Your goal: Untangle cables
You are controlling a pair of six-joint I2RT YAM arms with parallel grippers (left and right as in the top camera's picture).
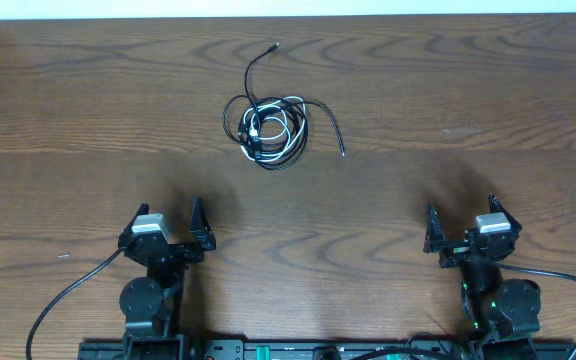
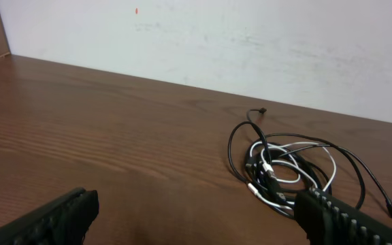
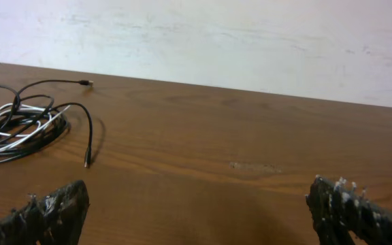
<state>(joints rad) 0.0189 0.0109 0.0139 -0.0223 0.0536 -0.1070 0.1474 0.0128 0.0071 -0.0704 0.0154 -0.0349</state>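
- Overhead view: long thin black cable point(image 1: 304, 122) & shorter thin white cable point(image 1: 284, 128) lie as one tangled coil on the dark brown wood-grain tabletop point(image 1: 448, 90), in its far half, slightly left of centre.
- White cable sits inside the black loops; the two cross & touch at several pts (over/under order too fine to tell).
- Two black tails leave the coil: one arcs toward the far edge and ends in a small plug; the other runs out to the right, then bends toward the near edge, its tip on the wood.
- Left gripper point(image 1: 166, 212): near edge, left side; jaws spread wide, empty, well apart from the coil.
- Right gripper point(image 1: 463, 212): near edge, right side; jaws likewise spread wide, empty, farther from the coil than the left one.
- Wrist views: coil lies ahead & to the right of the left claw, ahead & far left of the right claw; a pale wall point(image 2: 182, 41) stands behind the table's far edge.
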